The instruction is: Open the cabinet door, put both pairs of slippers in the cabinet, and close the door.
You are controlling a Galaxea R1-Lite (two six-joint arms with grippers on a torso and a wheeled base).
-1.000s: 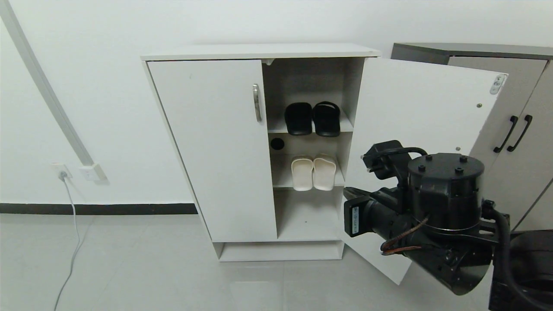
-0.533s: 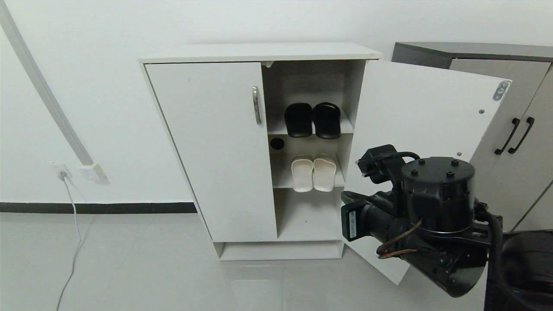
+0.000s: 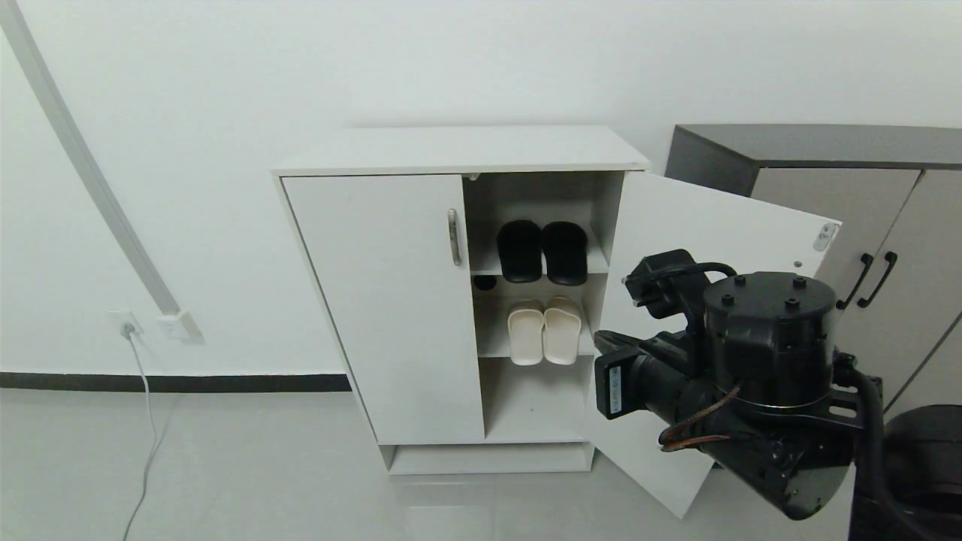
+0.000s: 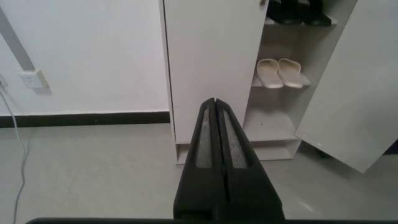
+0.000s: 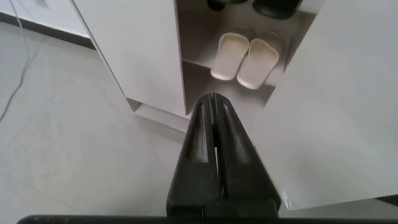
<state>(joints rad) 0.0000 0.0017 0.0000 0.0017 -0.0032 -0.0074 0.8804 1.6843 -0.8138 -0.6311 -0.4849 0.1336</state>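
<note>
Head view puts the cabinet (image 3: 458,150) against the wall, with its right door (image 3: 699,248) swung wide open and its left door (image 3: 383,300) shut, a metal handle (image 3: 453,237) at that door's inner edge. In the cabinet's open half the black slippers (image 3: 543,252) sit side by side on the upper shelf, and the white slippers (image 3: 544,330) sit side by side on the shelf directly below them. My right gripper (image 5: 212,96) hangs in front of the cabinet, near the inner face of the open door and apart from the shelves. Its fingers are pressed together with nothing between them. My left gripper (image 4: 214,102) is in front of the cabinet too, facing the shut left door and well apart from it, with its fingers also pressed together on nothing. A grey cabinet (image 3: 827,146) with black handles stands just beside the cabinet, behind the open door. Well to the cabinet's other side, a wall socket (image 3: 124,323) sits low on the wall, with a cable (image 3: 146,443) trailing from it to the floor.
</note>
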